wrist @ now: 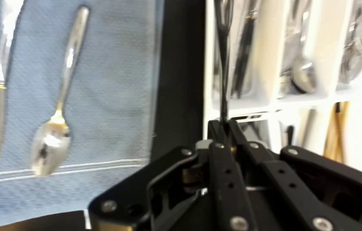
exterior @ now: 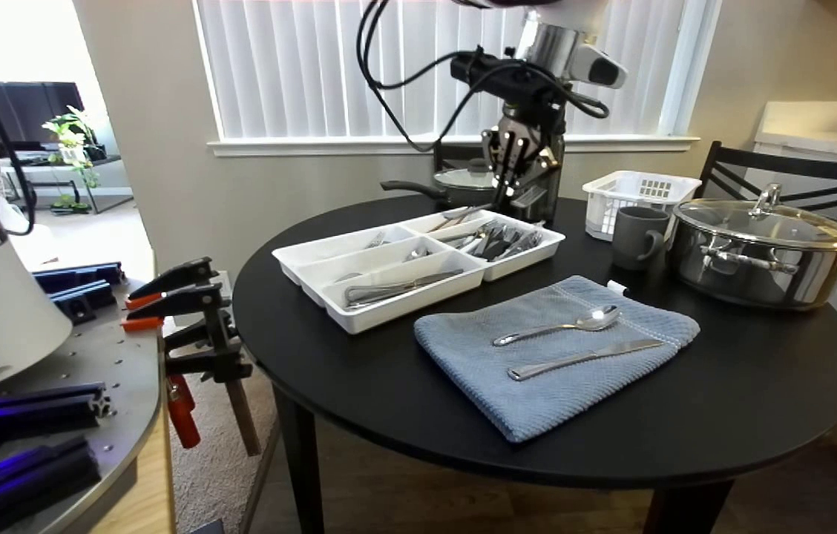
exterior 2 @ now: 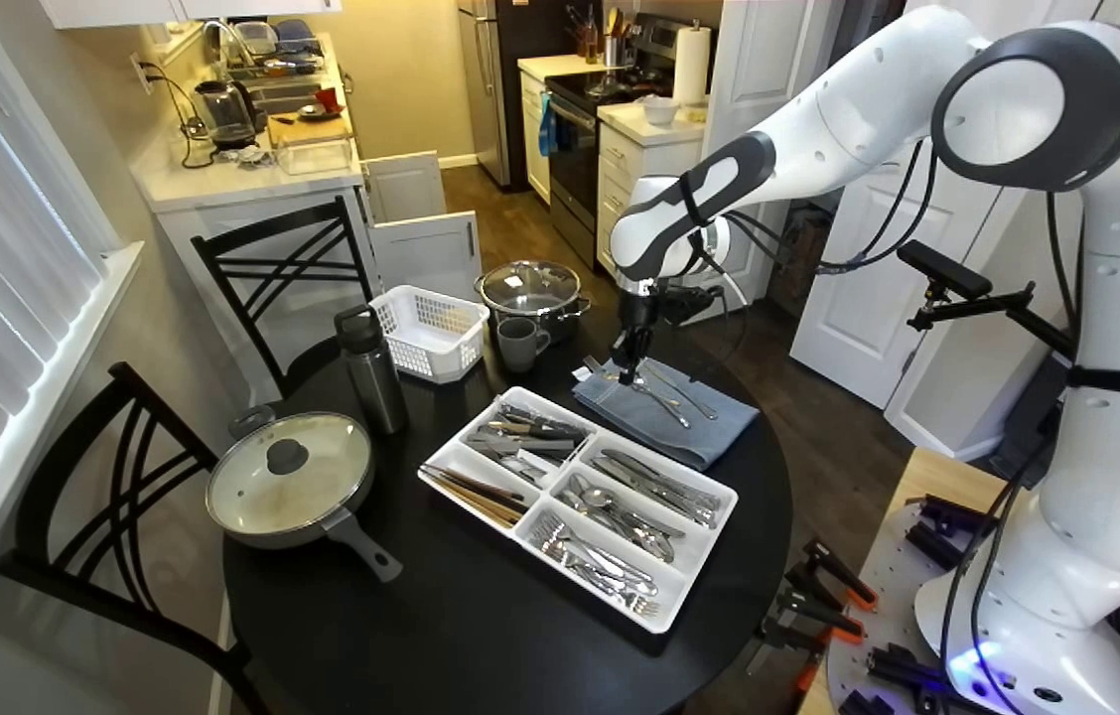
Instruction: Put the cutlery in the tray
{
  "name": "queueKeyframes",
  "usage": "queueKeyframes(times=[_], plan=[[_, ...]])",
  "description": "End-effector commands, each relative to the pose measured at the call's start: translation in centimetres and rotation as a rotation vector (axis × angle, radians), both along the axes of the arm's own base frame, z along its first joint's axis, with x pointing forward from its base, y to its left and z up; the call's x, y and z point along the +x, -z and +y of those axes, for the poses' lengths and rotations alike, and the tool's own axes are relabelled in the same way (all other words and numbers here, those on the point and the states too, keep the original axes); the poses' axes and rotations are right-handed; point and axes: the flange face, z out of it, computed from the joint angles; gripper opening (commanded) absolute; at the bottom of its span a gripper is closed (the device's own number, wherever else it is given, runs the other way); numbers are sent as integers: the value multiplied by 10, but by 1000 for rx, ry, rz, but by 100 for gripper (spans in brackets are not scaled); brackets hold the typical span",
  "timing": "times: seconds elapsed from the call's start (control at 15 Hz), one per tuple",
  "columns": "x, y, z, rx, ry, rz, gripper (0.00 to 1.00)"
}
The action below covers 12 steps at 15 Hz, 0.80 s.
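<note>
The white tray (exterior: 418,300) stands on the round black table. It also shows in an exterior view (exterior 2: 700,560) with knives, spoons, forks and chopsticks in separate compartments. My gripper (exterior 2: 628,375) is shut on a slim metal utensil (exterior 2: 661,404); its tined end looks like a fork. In the wrist view the gripper (wrist: 223,123) and the utensil (wrist: 224,80) are above the tray's edge beside the knife compartment, the fingertips near the cross divider. A spoon (exterior: 598,319) and a knife (exterior: 582,360) lie on the blue cloth (exterior: 467,348), left of the gripper in the wrist view.
A lidded pan (exterior 2: 287,487), a tall bottle (exterior 2: 374,382), a white slotted basket (exterior 2: 436,338), a grey mug (exterior: 637,233) and a lidded steel pot (exterior: 763,256) stand around the tray. The pan's handle points toward the tray. Chairs stand behind the table.
</note>
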Motion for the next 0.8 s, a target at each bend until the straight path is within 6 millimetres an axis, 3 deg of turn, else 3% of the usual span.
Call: queueKeyframes(times=[0.0,0.4,0.6,0.73], plan=[[-20,-21,62,114,-146,32,2],[-47,-12,146,90,-257,70,2],[-70,11,193,54,-317,71,2],[-84,25,213,23,-322,47,2]])
